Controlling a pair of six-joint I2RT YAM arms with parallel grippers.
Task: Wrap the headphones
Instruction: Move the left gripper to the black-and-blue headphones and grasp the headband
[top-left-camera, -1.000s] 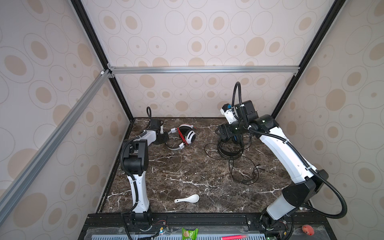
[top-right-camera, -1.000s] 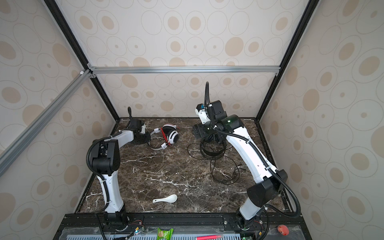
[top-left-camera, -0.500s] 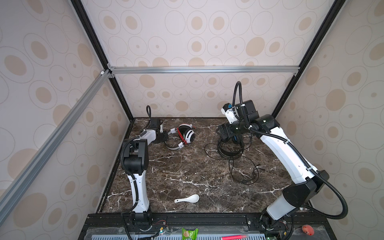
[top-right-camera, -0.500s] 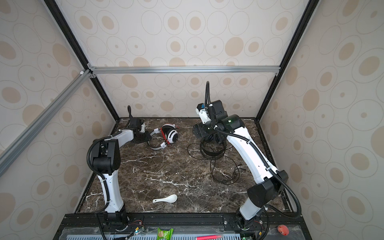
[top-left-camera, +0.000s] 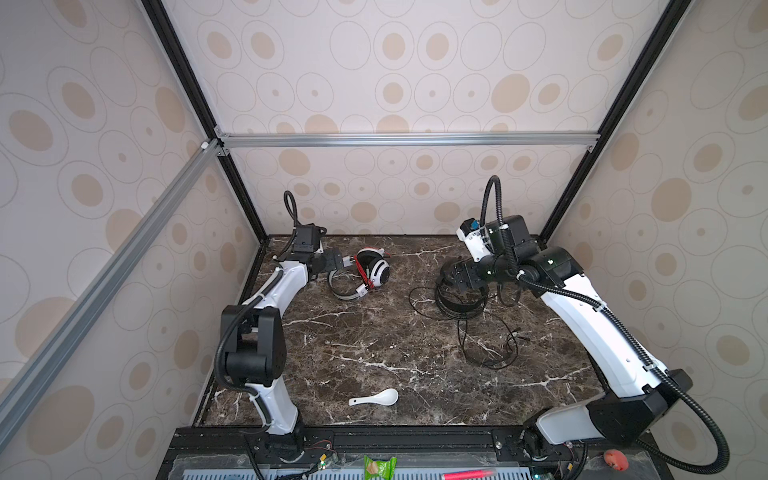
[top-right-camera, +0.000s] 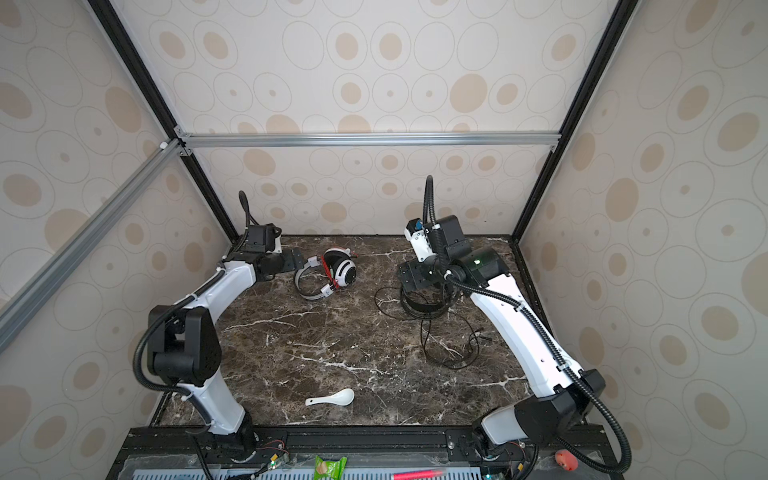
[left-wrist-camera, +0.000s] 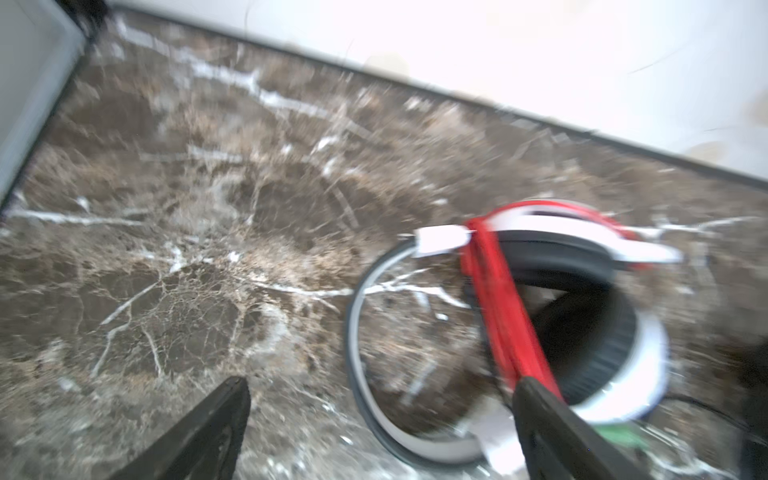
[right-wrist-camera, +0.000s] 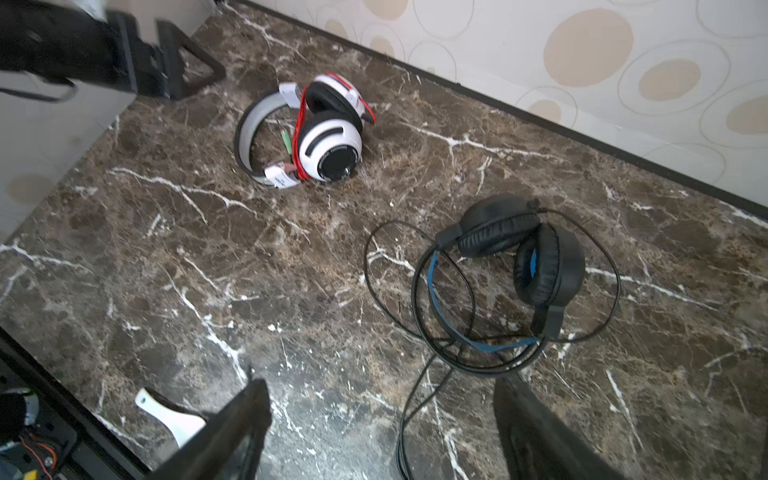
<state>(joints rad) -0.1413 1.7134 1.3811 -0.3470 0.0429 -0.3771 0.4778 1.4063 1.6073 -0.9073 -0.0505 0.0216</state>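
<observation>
Left wrist view: left claw spread wide, one finger beside the red cord wound around the white headset, far left. Right claw hangs spread above the black headset, far right, its cord loose. White looks done; next, pinch that loose cord and wind it.

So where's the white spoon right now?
In both top views the white spoon lies on the marble table near its front edge, around the middle from left to right, well in front of the white headset.
</observation>
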